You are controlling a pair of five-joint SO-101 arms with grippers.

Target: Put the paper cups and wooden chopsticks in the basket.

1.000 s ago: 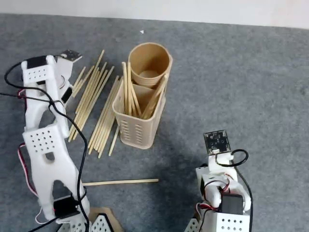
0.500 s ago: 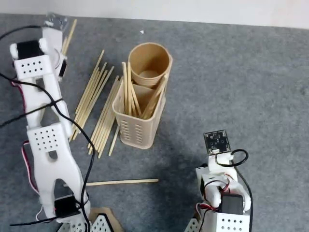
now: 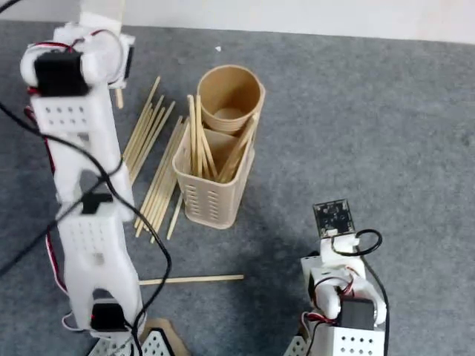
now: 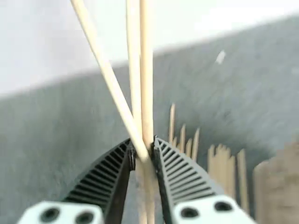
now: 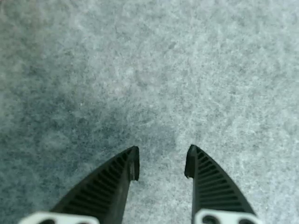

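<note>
Lifted higher than before, the left gripper (image 4: 142,148) clenches three slim wooden chopsticks (image 4: 145,70). The right gripper (image 5: 162,164) gapes over fuzzy grey mat (image 5: 187,70).

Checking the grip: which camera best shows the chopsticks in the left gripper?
The left wrist view: the left gripper is shut on three chopsticks. The high view catches a short stick end below that wrist; the right wrist view faces grey mat.

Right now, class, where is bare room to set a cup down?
Bare: the grey mat right of the basket, up to the right arm. Crowded: loose chopsticks between basket and left arm; a lone chopstick between the arms' bases.
</note>
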